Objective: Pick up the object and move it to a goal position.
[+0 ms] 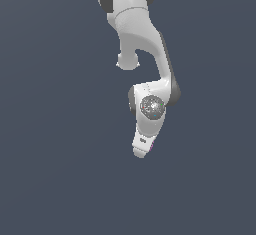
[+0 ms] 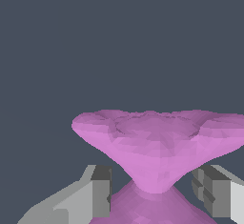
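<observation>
In the wrist view the object (image 2: 152, 137), a pink-purple piece with a wide flared end and a narrow waist, fills the middle. My gripper (image 2: 155, 189) is open and straddles that waist. One grey finger (image 2: 100, 192) stands on one side and the other finger (image 2: 212, 189) on the opposite side, each with a small gap to the piece. In the exterior view the white gripper (image 1: 141, 148) points down and hides nearly all of the object (image 1: 149, 152); only a thin pink sliver shows beside the fingertips.
The white arm (image 1: 142, 39) reaches down from the exterior view's top. A plain dark grey-blue surface (image 1: 50, 179) surrounds the gripper, with no other objects or edges visible.
</observation>
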Available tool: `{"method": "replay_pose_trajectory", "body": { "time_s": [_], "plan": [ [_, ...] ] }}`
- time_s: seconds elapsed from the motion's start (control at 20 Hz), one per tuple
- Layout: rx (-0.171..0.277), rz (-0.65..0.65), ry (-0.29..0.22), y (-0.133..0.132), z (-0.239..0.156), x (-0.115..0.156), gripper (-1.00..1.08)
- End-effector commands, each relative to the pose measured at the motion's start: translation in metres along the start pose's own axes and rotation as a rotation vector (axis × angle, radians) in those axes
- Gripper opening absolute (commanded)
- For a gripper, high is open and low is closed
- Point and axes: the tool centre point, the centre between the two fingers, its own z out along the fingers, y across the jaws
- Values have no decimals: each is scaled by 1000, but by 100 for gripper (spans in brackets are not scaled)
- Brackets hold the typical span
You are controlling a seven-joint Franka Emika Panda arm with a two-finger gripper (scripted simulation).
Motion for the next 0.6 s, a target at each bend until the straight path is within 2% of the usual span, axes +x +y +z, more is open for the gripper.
{"method": "replay_pose_trajectory", "body": {
  "time_s": [0.0,0.55],
  "plan": [
    [0,-1,1,0,1,1,-100],
    [-1,1,0,-3,0,0,-100]
  ]
}}
